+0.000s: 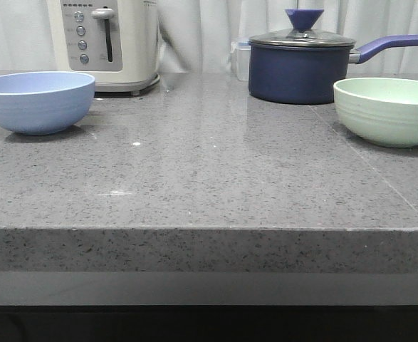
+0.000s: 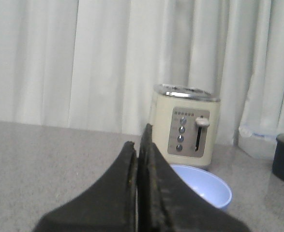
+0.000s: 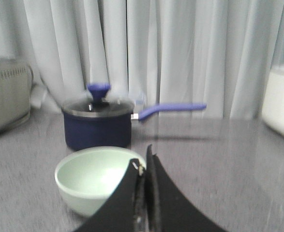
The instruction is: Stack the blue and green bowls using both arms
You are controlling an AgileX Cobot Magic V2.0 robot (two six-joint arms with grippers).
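blue bowl [image 1: 35,101] mid-left, green bowl [image 1: 386,110] mid-right | likely light, rigid, smooth: pinch rims | left gripper [image 2: 141,159], right gripper [image 3: 144,169] fingers pressed together, empty

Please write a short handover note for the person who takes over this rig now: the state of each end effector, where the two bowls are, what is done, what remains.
Left end effector: shut, holding nothing, above the counter short of the blue bowl.
Right end effector: shut, holding nothing, close to the green bowl.
Blue bowl: upright at the far left of the counter, in front of the toaster.
Green bowl: upright at the far right, beside the navy saucepan.
Done: nothing yet; the bowls stand apart, untouched.
Left: open both end effectors, grasp one bowl each, bring them together and set one inside the other.
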